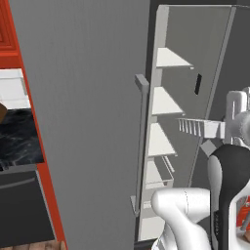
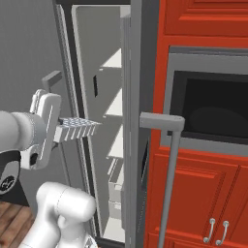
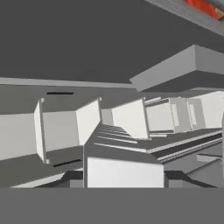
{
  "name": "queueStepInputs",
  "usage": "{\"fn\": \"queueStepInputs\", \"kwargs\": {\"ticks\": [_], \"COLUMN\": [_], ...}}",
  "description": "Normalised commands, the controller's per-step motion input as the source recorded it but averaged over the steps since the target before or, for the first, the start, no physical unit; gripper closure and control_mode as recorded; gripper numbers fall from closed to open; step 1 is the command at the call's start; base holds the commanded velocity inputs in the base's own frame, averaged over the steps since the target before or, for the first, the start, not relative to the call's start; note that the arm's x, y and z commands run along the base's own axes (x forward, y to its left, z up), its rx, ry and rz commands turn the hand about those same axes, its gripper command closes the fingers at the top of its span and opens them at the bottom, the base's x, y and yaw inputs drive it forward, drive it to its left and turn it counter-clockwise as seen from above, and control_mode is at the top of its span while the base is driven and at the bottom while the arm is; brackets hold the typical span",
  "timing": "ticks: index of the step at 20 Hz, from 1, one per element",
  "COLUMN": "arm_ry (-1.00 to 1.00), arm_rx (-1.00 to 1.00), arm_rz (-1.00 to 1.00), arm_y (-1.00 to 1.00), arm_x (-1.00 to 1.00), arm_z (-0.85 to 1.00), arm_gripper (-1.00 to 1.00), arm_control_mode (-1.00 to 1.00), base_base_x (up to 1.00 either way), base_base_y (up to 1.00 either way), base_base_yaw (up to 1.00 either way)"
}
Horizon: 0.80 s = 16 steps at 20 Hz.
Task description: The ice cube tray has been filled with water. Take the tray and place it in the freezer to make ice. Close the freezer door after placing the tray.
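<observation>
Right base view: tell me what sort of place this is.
A kitchen, most likely: an open freezer with white shelves, red cabinets, and a dark built-in oven set among them.

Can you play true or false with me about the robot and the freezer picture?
1. The ice cube tray is held in the gripper. True.
2. The freezer is shut tight. False: it stands open, with its white shelves showing.
3. The tray is lying on the kitchen floor. False: it is up in the air, pointing toward the freezer's shelves.
4. The cabinets beside the fridge are red. True.
5. The jaws are wide open with nothing in them. False: they are closed on the tray's end.
</observation>
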Motion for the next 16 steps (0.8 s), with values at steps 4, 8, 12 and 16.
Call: {"fn": "queueStepInputs", "kwargs": {"ticks": [4, 8, 12, 16], "arm_ry": [-0.1, -0.03, 0.0, -0.01], "arm_rx": [-0.06, -0.08, -0.09, -0.11], "arm_rz": [0.11, 0.01, 0.0, 0.0], "arm_y": [0.0, 0.0, 0.0, 0.0], "arm_x": [0.02, 0.14, 0.19, 0.2], "arm_z": [-0.1, -0.2, -0.18, -0.21], "arm_gripper": [1.0, 1.0, 1.0, 1.0], "arm_control_mode": [-1.0, -1.0, -1.0, -1.0], "base_base_x": [0.0, 0.0, 0.0, 0.0], "base_base_y": [0.0, 0.0, 0.0, 0.0], "base_base_yaw": [0.0, 0.0, 0.0, 0.0]}}
